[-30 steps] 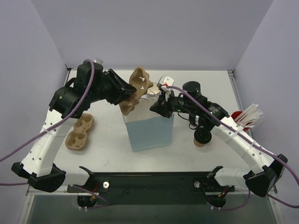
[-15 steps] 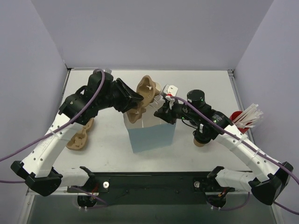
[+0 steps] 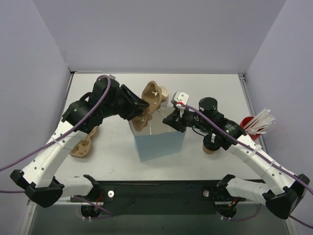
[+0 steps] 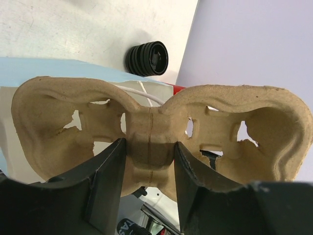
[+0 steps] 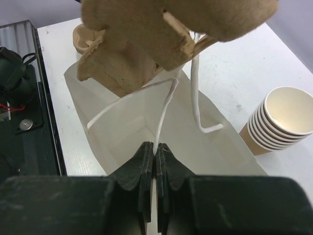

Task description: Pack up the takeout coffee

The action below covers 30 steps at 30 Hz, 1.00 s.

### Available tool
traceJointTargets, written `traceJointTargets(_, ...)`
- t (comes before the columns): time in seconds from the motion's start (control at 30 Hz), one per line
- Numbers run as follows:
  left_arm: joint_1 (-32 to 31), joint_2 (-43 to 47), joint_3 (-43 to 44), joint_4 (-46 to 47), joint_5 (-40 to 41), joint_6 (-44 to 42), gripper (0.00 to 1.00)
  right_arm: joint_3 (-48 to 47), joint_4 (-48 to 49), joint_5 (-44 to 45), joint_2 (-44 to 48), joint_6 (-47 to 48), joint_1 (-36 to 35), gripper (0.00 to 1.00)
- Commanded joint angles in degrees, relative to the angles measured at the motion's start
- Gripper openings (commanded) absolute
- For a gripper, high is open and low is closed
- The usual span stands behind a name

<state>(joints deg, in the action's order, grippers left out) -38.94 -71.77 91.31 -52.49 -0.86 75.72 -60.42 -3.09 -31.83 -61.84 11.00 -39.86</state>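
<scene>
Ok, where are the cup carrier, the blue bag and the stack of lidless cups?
cup carrier [image 4: 149,134]: left wrist view, the narrow middle between its two halves.
blue bag [image 3: 159,144]: top external view, its blue front face.
stack of lidless cups [image 5: 288,110]: right wrist view, white inside of the top cup.

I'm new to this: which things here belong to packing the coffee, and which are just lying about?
In the job: blue paper bag, raised pulp carrier, lidded coffee cup.
Lying about: spare carrier, stacked lidless cups, stack of black lids, red cup of stirrers.
</scene>
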Motion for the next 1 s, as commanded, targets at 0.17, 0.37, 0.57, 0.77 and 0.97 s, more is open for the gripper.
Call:
traceJointTargets(0.17, -1.0, -0.1, 1.0, -4.1, 3.3, 2.1, 0.34, 7.0, 9.4, -4.2, 7.4, 4.7, -1.4, 0.04)
traceJointTargets(0.37, -2.2, -0.9, 0.9, -2.7, 3.0, 1.5, 0.34, 7.2, 8.6, -5.6, 8.3, 9.6, -2.5, 0.03)
traceJointTargets(0.57, -3.0, -1.5, 1.1, -1.4, 2.4, -0.5, 0.34, 6.9, 7.9, -9.1, 8.8, 10.5, -2.8, 0.1)
traceJointTargets(0.77, -3.1, -2.1, 1.9, -1.6, 0.9, -4.8, 0.34, 7.0, 5.1, -10.7, 10.9, 10.2, -2.9, 0.31)
traceJointTargets(0.97, -3.1, -2.1, 2.1, -2.1, 0.9, -8.4, 0.34, 4.4, 3.4, -10.4, 12.9, 7.5, -2.1, 0.41)
